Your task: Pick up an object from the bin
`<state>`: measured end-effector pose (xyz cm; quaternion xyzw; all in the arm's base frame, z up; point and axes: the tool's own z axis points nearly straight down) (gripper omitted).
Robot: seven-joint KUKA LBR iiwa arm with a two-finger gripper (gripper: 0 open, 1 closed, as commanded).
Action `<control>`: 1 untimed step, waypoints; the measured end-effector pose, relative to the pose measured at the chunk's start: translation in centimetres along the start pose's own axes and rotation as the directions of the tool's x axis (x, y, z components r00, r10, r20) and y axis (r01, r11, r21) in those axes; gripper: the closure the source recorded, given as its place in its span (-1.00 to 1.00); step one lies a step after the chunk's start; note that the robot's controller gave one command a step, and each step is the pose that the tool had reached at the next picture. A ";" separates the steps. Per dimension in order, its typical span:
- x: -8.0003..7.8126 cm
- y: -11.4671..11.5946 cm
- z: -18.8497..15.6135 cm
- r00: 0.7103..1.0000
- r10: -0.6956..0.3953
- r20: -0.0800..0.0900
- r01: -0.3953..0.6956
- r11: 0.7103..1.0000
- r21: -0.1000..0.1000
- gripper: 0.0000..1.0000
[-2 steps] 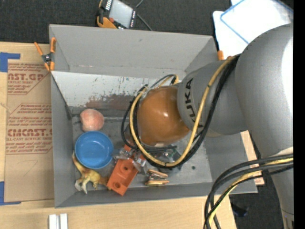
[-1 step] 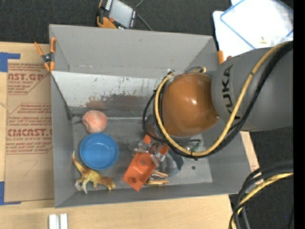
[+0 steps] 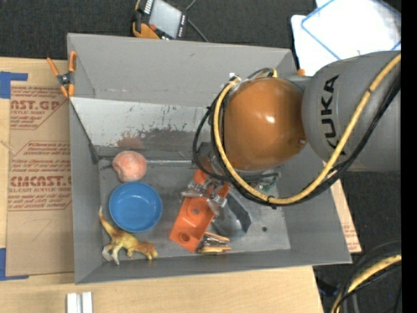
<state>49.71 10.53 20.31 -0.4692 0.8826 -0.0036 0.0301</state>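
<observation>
Under the claw (image 3: 210,197), state unclear, lies one orange block (image 3: 190,225) near one blue bowl (image 3: 135,207)

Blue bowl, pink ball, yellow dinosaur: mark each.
blue bowl (image 3: 135,207), camera view, its inner floor.
pink ball (image 3: 130,165), camera view, its top.
yellow dinosaur (image 3: 127,243), camera view, its body.

Grey KUKA arm (image 3: 371,132), blk lettering (image 3: 329,113), glossy orange wrist cover (image 3: 264,122), yellow & blk cables (image 3: 219,132)

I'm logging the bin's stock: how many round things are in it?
2: a pink ball at the left, and a blue bowl just below it in the view. The arm may hide more.
</observation>
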 end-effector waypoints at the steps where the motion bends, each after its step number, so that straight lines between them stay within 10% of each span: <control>1: 0.5 0.2 -1.0 1.000 0.024 -0.011 -0.024 1.000 -0.010 1.00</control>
